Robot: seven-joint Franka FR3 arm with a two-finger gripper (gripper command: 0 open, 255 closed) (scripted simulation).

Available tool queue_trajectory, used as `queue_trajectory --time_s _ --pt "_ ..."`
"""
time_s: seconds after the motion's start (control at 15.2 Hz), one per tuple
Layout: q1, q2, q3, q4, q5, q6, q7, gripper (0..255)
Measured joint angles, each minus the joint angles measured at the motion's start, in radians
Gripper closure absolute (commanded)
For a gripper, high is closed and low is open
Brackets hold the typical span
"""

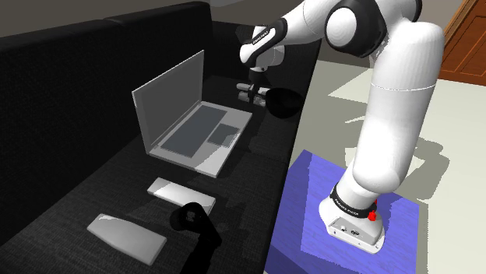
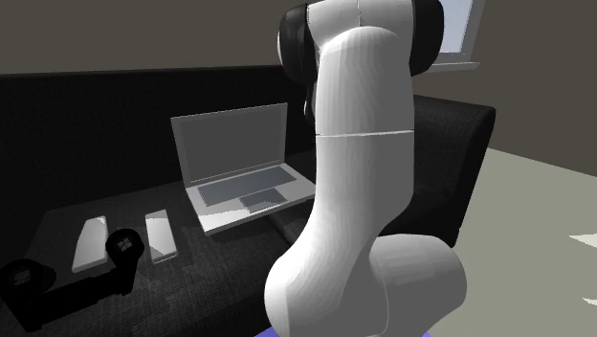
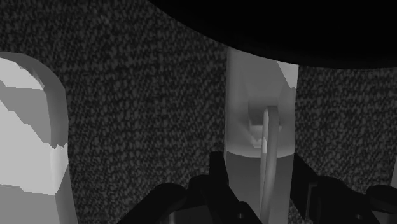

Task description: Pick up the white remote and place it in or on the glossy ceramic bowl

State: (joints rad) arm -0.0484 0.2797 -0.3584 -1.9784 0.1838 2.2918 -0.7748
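Grasp step: the fingers (image 3: 217, 175) pinch the white remote (image 3: 261, 121) by its sides. Next should be a straight lift — then a short carry over the dark bowl (image 1: 284, 102).

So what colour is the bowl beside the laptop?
Black. The bowl shows best in the shoulder view.

A big black sofa (image 1: 70, 117) with bumpy cloth sits by a plain brown-grey wall (image 2: 143, 33). The floor (image 1: 459, 140) is pale grey, with brighter patches of light. A brown door (image 1: 467, 39) stands far back. 1 window (image 2: 459, 29) glows up high.
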Motion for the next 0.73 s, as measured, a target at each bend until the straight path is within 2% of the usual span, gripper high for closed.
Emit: queue_trajectory --time_s 0.73 --pt "0.009 -0.069 -0.013 0.064 -0.042 -0.126 0.032 255"
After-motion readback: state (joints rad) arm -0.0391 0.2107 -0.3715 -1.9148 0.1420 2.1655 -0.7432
